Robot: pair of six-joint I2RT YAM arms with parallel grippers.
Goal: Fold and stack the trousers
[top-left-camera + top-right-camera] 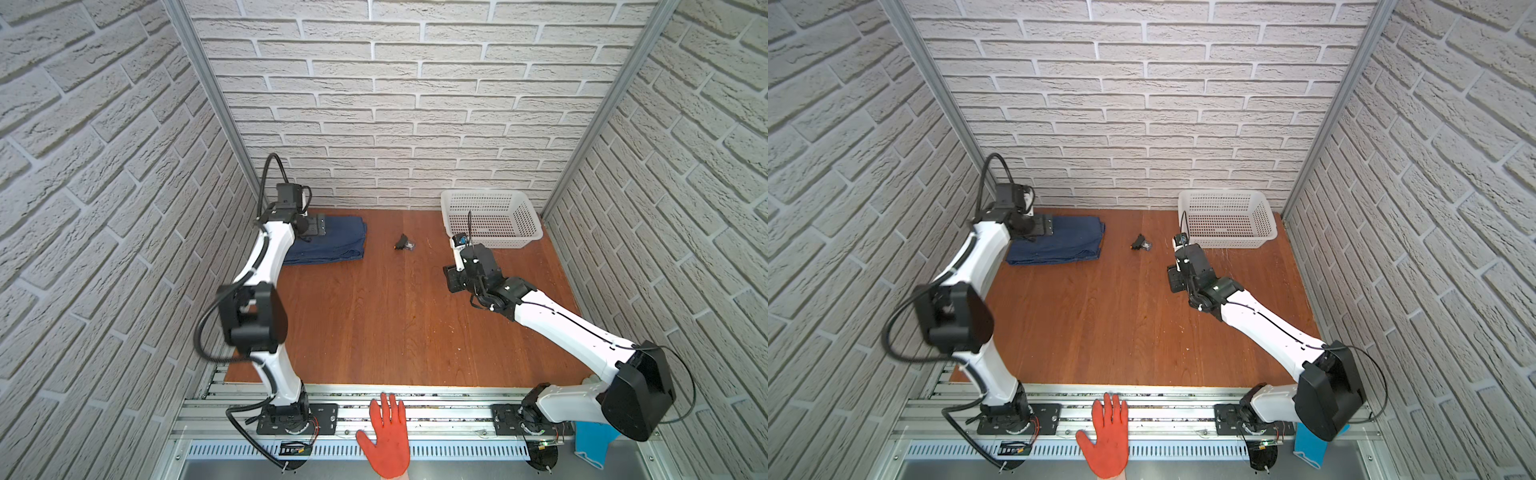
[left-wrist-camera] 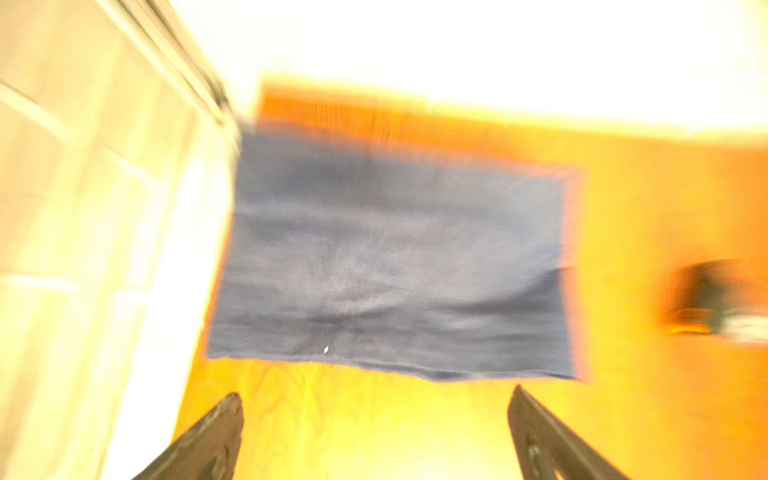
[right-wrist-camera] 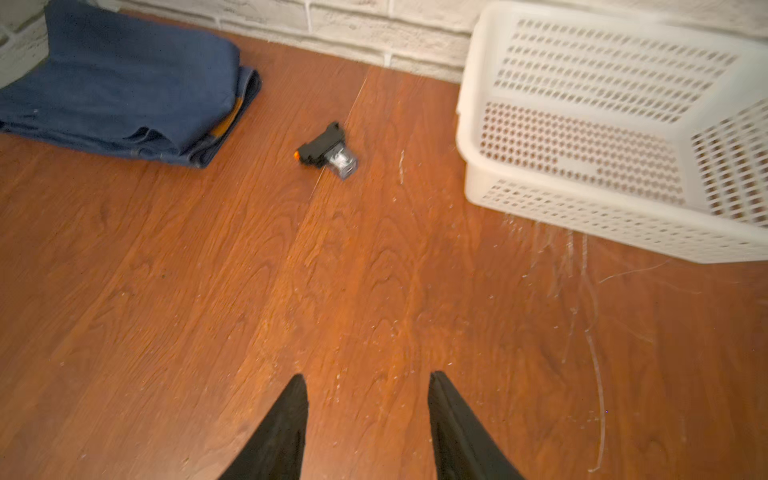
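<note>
Near edge: an orange-gloved hand (image 1: 388,432) rests flat on the aluminium rail (image 1: 449,409) between the two arm bases, clear of the work area.

Table (image 1: 374,332): the near and middle wood surface carries no garment.

Right gripper (image 3: 368,376): positioned over bare wood, right of mid-table. The jaws stand partly apart, with nothing between them.

Small black part (image 3: 326,149) with a clear end: lies loose on the wood beyond the right gripper, between the trousers and the basket, touching neither.

Trousers (image 1: 332,243): folded into a compact layered rectangle, lying flat at the far left corner of the table, beside the left wall.

Left gripper (image 2: 376,395): hangs above the wall-side part of the trousers in both top views. The jaws are spread wide and hold nothing. The left wrist view is blurred, but the fingertips appear clear of the cloth.

Basket (image 1: 528,239): white, perforated, at the far right corner. No cloth shows inside.

Status (judgement): folding appears complete, and the pair lies at what looks like its stacking position. No other garment is visible, so little seems left beyond pulling both arms back.
</note>
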